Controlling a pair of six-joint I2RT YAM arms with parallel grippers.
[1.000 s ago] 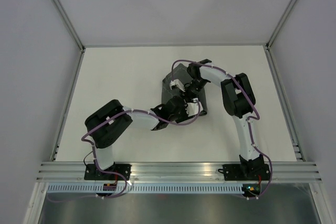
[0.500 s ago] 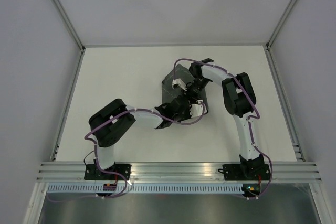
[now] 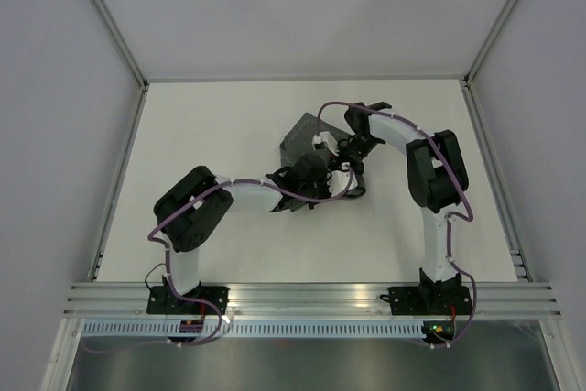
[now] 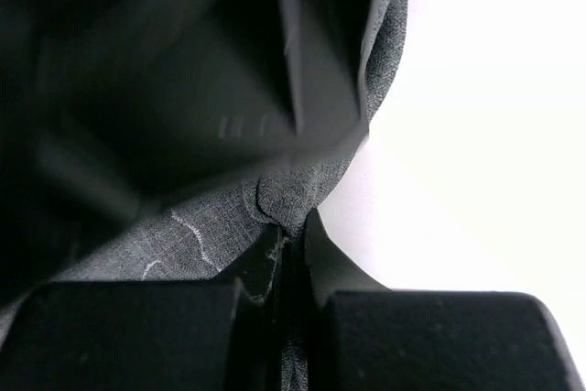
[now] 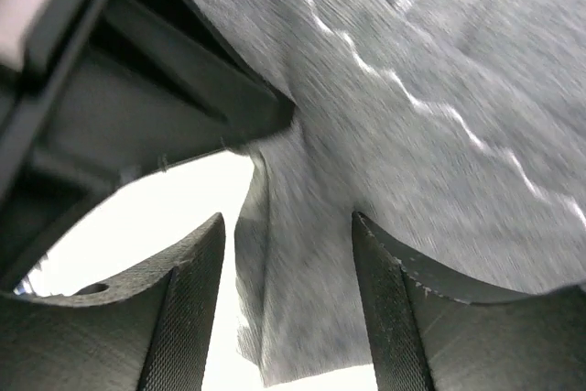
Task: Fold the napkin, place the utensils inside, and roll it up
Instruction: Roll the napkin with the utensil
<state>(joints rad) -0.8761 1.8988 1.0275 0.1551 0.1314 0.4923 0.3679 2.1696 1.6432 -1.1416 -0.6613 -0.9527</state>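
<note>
Where the napkin [image 3: 302, 135] lies: centre of the top view, bunched where both arms meet.
Left gripper [image 4: 291, 237]: clenched on a pinch of cloth.
Right gripper [image 5: 288, 258]: fingers spread, straddling a hanging fold without gripping it.
Utensils: none visible.
Risk: the single pinch could slip, or the crowded arms could collide, spoiling the fold.

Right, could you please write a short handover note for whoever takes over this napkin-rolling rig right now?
Left gripper: shut, pinching a fold of the napkin.
Right gripper: open, straddling a napkin edge, not clamped.
Napkin: bunched where the two grippers meet, not lying flat.
Utensils: not visible in any view; find them before going on.
Done: a fold seems under way, not finished.
Left: finish the fold, lay the utensils inside, roll it up.
</note>
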